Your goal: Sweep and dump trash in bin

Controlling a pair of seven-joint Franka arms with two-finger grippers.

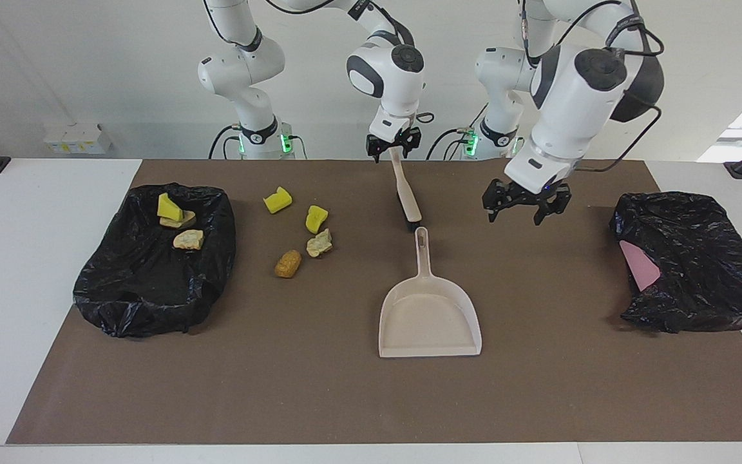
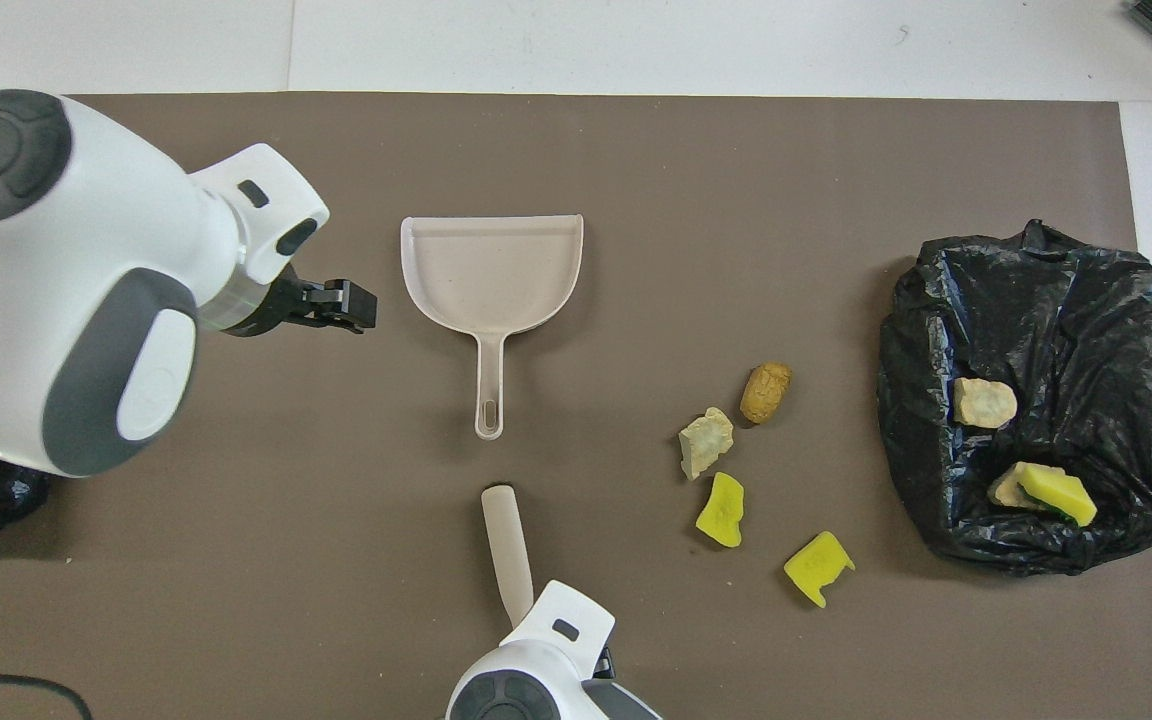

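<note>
Hovering above the mat with its jaws spread and nothing between them, the left gripper [image 1: 520, 207] hangs just beside the beige dustpan [image 1: 429, 309], toward the left arm's end of the table. The dustpan lies flat, its long axis running toward and away from the robots, with the slim handle pointing at them and the open mouth facing away. The left gripper is therefore the closer one to it and, as a guess, would have to shift sideways toward the handle to take it. The right gripper [image 1: 395, 147] is up by the robots' edge, gripping the top of a pale brush [image 1: 408, 196] that slopes down until its dark tip sits just short of the dustpan's handle end. The loose trash [image 1: 299, 231] lies on the mat between the dustpan and the black-bagged bin [image 1: 152, 258] at the right arm's end: two bright yellow spongy wedges, a pale crusty lump and a golden-brown one. Three more pieces already rest inside that bin.
</note>
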